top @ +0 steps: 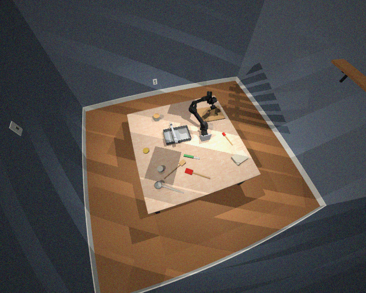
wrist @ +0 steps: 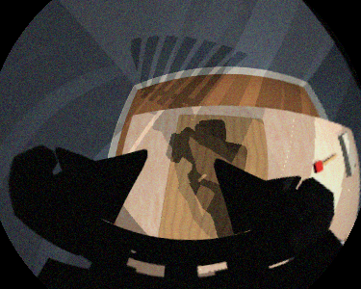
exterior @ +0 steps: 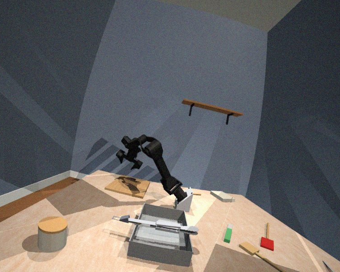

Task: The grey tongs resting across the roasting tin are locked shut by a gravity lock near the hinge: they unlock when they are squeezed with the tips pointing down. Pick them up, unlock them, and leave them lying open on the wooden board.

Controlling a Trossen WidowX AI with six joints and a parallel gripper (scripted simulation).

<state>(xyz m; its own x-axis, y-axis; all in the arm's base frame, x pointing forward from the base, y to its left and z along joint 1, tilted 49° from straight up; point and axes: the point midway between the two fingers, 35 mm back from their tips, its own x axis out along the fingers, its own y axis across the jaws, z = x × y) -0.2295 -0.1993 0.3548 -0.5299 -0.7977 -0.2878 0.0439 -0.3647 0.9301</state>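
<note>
Dim room w/ table (exterior: 85,257): gripper (exterior: 128,160) hung wide, empty above board (exterior: 127,186); tongs (exterior: 155,223) well below fingers (exterior: 120,155), should grab near hinge.

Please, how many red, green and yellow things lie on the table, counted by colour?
Red: 2, the red spatula and the small red-headed tool
Green: 1, the green-handled tool
Yellow: 1, the yellow disc
Total: 4

In the exterior view the thin grey metal utensil (exterior: 327,265) is cut off by the bottom edge, and the grey tongs' (top: 173,133) lock is too small to make out.
</note>
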